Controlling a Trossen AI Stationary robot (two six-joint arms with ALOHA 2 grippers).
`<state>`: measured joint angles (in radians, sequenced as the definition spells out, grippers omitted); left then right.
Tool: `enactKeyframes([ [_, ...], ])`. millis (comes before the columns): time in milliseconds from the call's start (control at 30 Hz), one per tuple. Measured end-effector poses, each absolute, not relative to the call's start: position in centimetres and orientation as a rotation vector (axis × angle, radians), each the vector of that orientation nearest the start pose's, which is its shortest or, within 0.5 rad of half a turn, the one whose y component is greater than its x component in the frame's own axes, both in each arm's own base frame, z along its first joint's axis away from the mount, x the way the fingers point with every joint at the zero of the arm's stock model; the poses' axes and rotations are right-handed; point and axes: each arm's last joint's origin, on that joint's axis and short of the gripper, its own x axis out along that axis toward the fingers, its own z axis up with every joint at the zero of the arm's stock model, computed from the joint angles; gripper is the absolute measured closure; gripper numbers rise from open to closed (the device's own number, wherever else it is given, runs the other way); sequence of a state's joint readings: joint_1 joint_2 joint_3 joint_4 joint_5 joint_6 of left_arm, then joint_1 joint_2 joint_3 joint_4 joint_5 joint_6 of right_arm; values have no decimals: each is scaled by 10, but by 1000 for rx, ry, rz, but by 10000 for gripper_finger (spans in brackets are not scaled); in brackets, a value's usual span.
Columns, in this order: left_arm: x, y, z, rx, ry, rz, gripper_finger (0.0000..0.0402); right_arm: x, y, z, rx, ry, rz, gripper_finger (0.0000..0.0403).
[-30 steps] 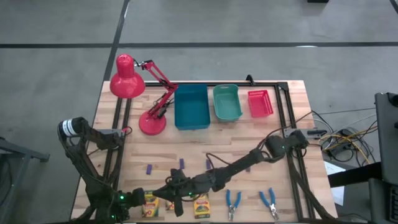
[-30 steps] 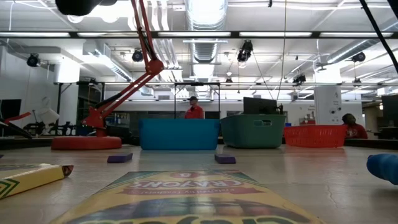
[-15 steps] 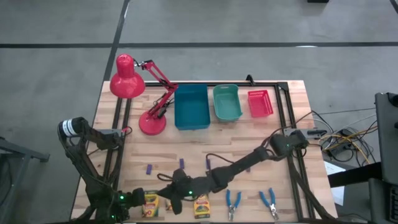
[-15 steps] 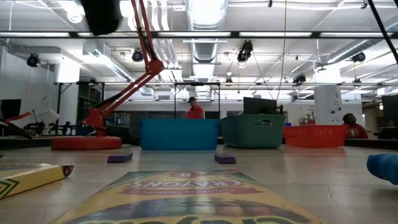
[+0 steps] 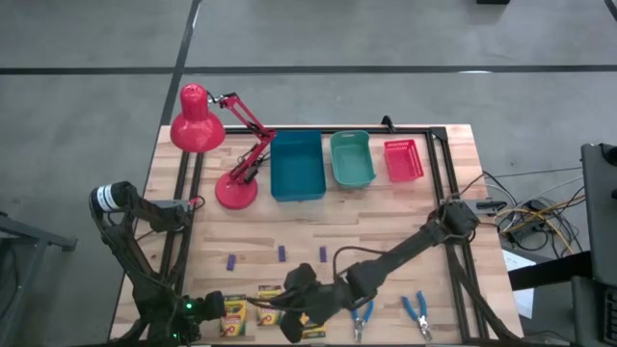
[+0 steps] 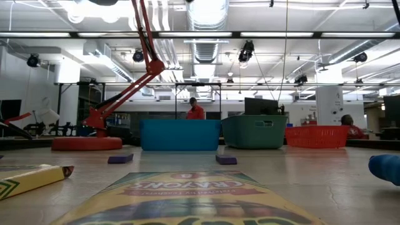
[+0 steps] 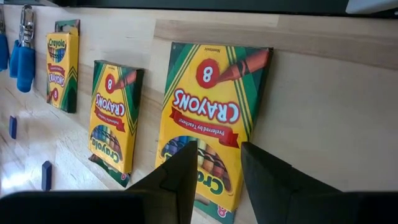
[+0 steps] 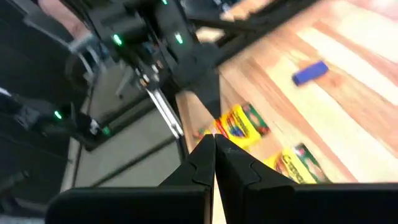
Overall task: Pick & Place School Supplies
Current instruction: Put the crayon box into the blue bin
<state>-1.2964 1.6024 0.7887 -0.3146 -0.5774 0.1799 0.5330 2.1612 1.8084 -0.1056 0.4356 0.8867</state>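
Three yellow-and-green crayon boxes lie flat in a row near the table's front edge: left (image 5: 231, 315), middle (image 5: 269, 293), right (image 5: 313, 328). Purple blocks (image 5: 231, 261) (image 5: 281, 253) (image 5: 322, 253) lie behind them, and two blue-handled tools (image 5: 362, 313) (image 5: 416, 310) lie to the right. My right gripper (image 8: 214, 138) is shut, holds nothing, and hangs above the middle box (image 8: 295, 163), pointing toward the table's left. My left gripper (image 7: 217, 149) stands open over the left box (image 7: 211, 118) and is apart from it.
Along the far edge stand a blue bin (image 5: 297, 166), a teal bin (image 5: 352, 159) and a red bin (image 5: 403, 160). A red desk lamp (image 5: 217, 145) stands to their left. Bare wood lies between the bins and the purple blocks. People show in the room beyond.
My right gripper has drawn a little toward the table's right edge. It has tipped from steeply downward toward level and stayed shut. The boxes lie as before.
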Motion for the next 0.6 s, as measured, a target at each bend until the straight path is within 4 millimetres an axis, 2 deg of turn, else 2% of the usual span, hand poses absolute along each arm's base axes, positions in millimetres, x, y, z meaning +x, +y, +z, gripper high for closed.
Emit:
enactKeyframes([
  [600, 91, -265, 147, 1093, 631, -710, 273, 438, 244, 252, 675, 424, -102, 394],
])
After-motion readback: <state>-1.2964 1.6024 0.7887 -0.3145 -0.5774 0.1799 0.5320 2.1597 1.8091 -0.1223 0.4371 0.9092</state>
